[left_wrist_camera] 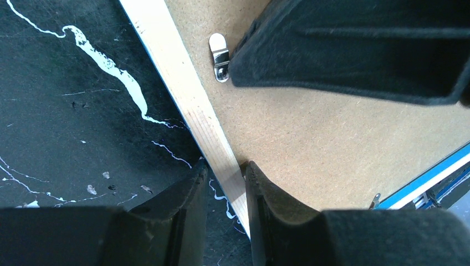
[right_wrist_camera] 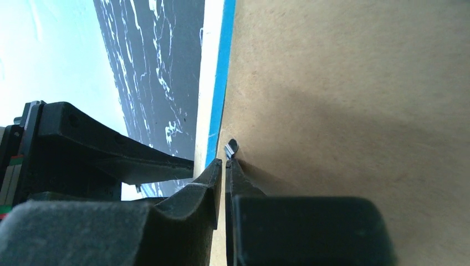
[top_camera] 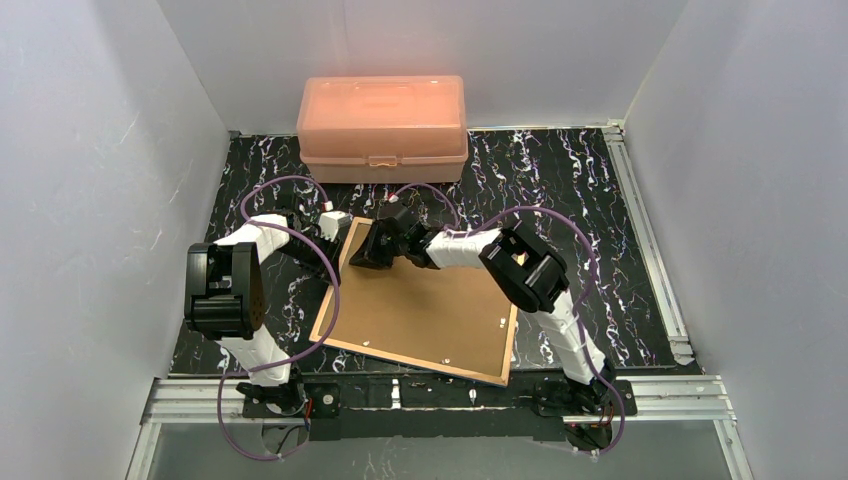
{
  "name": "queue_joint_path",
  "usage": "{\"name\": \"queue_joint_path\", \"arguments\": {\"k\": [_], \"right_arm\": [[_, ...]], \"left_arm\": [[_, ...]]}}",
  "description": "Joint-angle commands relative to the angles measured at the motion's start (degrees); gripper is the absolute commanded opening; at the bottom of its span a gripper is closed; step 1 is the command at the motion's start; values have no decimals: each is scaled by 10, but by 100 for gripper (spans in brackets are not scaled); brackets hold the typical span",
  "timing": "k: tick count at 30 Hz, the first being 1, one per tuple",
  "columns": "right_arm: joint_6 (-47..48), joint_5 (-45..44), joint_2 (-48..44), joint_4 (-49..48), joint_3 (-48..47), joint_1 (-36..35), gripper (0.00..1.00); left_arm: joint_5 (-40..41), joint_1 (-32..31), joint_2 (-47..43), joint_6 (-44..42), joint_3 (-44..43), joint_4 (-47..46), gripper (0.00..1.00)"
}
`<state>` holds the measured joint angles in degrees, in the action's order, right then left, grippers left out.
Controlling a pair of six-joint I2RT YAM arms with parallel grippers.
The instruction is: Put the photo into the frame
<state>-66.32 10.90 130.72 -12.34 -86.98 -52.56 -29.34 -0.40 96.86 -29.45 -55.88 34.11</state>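
Note:
The frame (top_camera: 430,320) lies face down on the table, its brown fibreboard backing up and tan wooden edges showing. A thin blue front edge shows in the right wrist view (right_wrist_camera: 221,83). My left gripper (top_camera: 335,228) is at the middle of the frame's left edge. In the left wrist view its fingers (left_wrist_camera: 223,172) straddle and clamp the wooden rail (left_wrist_camera: 183,94). My right gripper (top_camera: 368,255) rests on the backing near the left edge. It is shut (right_wrist_camera: 223,163), tips touching a small metal clip (right_wrist_camera: 231,148). The photo is not in view.
A salmon-pink plastic box (top_camera: 382,125) stands closed at the back of the black marbled table (top_camera: 600,200). Another metal clip (left_wrist_camera: 219,55) sits on the backing by the frame's near side. White walls enclose both sides and the back.

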Motion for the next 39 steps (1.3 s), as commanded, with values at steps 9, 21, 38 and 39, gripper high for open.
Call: {"name": "queue_joint_path", "arguments": {"k": [9,21,38,39], "right_arm": [[29,-66,-13,-2,31,19,16],[7,-24,16,-15,9,7,16],[-4,11,26,-11,0,-3,15],[1,9,24,-6,-2,-3,15]], "left_arm": [[23,-14,8,-29,28,36,16],[21,-14,11,-29,27,37,15],[23,-14,14,-29,24,36,13],[22,-14,14,-28,24,36,13]]}}
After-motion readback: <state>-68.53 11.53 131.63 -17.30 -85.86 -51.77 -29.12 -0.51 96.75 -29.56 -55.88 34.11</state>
